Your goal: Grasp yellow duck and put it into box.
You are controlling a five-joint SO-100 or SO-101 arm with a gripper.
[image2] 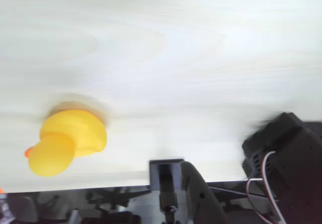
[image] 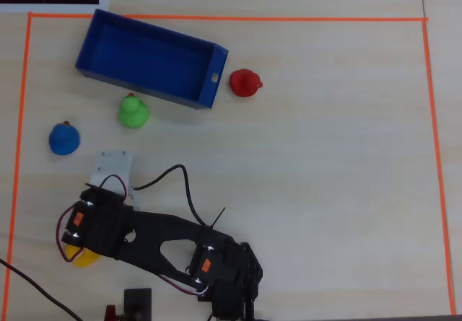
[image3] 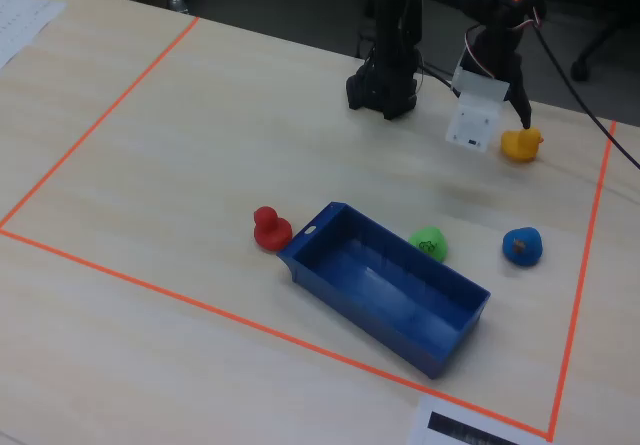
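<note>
Bright yellow duck (image2: 68, 141), orange beak, lying free on table, jaws' state unclear

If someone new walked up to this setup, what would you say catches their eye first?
Probably the blue box, lying empty and at an angle inside the orange tape outline, with a red duck at its short end and a green duck beside its long wall. Next, the black arm reaching towards the yellow duck near the table edge, with a blue duck sitting apart from the box.
</note>
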